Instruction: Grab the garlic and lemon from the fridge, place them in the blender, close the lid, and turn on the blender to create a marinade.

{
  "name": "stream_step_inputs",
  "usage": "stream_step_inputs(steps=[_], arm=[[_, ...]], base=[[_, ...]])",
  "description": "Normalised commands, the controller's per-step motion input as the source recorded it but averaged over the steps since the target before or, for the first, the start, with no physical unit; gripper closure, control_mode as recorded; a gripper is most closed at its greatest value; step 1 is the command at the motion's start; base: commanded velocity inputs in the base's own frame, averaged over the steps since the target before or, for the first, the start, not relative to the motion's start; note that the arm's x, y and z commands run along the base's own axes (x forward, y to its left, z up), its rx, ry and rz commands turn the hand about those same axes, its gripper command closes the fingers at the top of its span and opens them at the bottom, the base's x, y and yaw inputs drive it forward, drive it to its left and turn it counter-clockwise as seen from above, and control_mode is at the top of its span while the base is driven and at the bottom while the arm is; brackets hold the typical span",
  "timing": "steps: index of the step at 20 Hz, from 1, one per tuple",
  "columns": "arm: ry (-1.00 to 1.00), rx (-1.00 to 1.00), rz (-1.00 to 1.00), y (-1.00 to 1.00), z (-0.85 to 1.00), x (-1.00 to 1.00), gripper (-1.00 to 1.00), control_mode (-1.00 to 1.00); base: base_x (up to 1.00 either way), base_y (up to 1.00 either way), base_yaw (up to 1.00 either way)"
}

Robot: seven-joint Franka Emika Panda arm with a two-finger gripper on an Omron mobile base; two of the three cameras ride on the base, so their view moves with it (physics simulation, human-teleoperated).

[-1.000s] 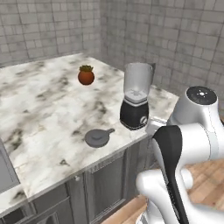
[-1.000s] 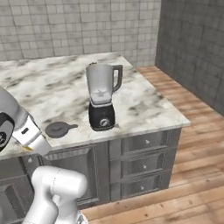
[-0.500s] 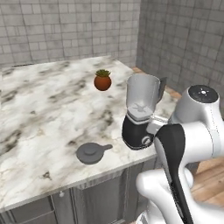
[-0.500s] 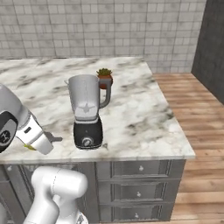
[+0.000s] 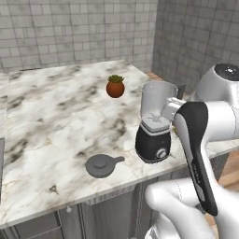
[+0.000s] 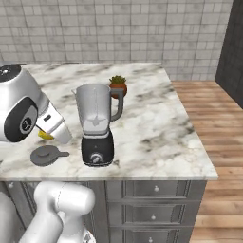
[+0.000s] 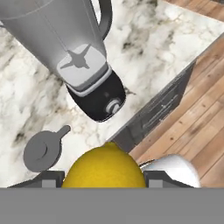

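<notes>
With the base rolling closer, the lid (image 5: 100, 165) lies left on the marble tabletop (image 5: 51, 116), the open blender (image 5: 155, 122) now nearer; the pincer (image 7: 104, 177), half open, clasps the lemon (image 7: 104, 170), ready for dropping in. Grey tiled walls, wooden floor (image 6: 209, 109) right.
</notes>
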Motion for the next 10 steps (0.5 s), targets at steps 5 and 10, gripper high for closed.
stream_step_inputs(steps=[5,10], arm=[[0.0,0.06,0.0,-0.33,0.7,1.0,1.0,-1.0],[-0.07,0.02,0.0,-0.35,0.26,0.73,1.0,-1.0]], base=[[0.0,0.0,0.0],[0.0,0.0,0.0]])
